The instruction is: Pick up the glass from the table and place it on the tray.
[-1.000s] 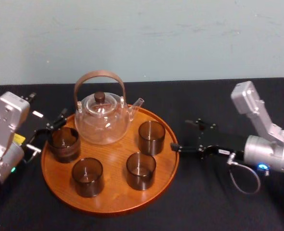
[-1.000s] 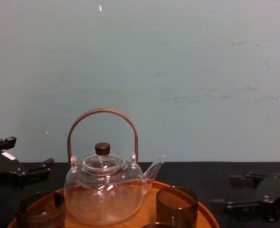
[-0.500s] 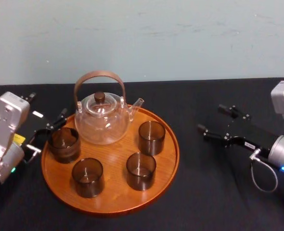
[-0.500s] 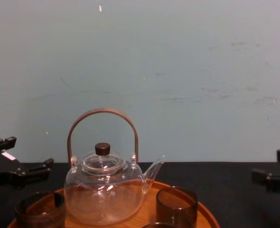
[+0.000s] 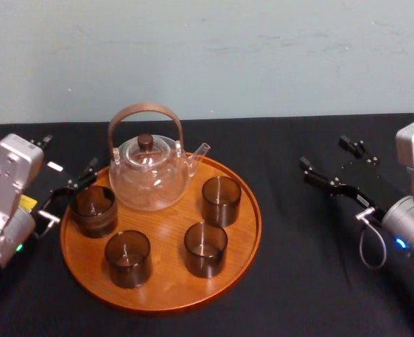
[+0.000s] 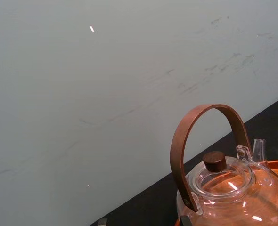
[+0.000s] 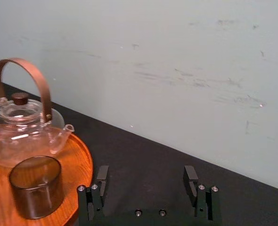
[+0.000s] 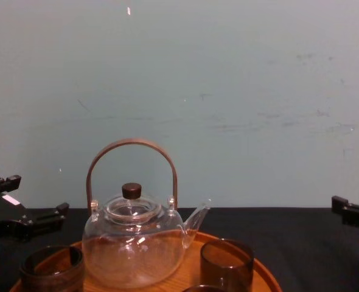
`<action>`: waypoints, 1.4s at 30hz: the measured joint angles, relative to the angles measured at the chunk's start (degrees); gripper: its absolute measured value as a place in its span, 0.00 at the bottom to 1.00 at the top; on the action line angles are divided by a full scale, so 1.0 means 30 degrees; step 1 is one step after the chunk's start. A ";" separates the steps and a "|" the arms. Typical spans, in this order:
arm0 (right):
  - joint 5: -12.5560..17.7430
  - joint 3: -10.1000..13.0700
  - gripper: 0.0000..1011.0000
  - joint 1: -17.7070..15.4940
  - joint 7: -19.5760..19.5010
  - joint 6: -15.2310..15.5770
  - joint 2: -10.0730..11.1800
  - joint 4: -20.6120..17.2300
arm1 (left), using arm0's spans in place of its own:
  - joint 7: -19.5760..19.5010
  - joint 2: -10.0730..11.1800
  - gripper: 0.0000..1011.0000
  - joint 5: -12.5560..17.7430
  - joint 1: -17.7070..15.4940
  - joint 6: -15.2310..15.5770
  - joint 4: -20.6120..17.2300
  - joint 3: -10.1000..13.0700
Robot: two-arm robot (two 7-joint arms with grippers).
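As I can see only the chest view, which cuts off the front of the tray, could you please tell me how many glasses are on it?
Observer: Four glasses stand on the tray.
Operator: Thank you. Is the right hand holding anything?
Observer: No, the right hand is open and empty, above the table, to the right of the tray.
Operator: And where exactly is the left hand?
Observer: The left hand is open at the tray's left rim, beside the rear-left glass.
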 joint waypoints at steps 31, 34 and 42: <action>-0.0934 0.0154 0.99 0.0730 0.0049 0.0058 -0.1165 0.1777 | -0.0001 0.0000 0.99 0.0001 -0.0001 0.0000 0.0000 0.0000; -0.0929 0.0150 0.99 0.0730 0.0047 0.0058 -0.1159 0.1771 | -0.0001 0.0000 0.99 0.0001 -0.0001 0.0000 0.0000 -0.0001; -0.0913 0.0137 0.99 0.0729 0.0048 0.0058 -0.1149 0.1754 | -0.0001 0.0000 0.99 0.0001 -0.0001 0.0000 0.0000 -0.0001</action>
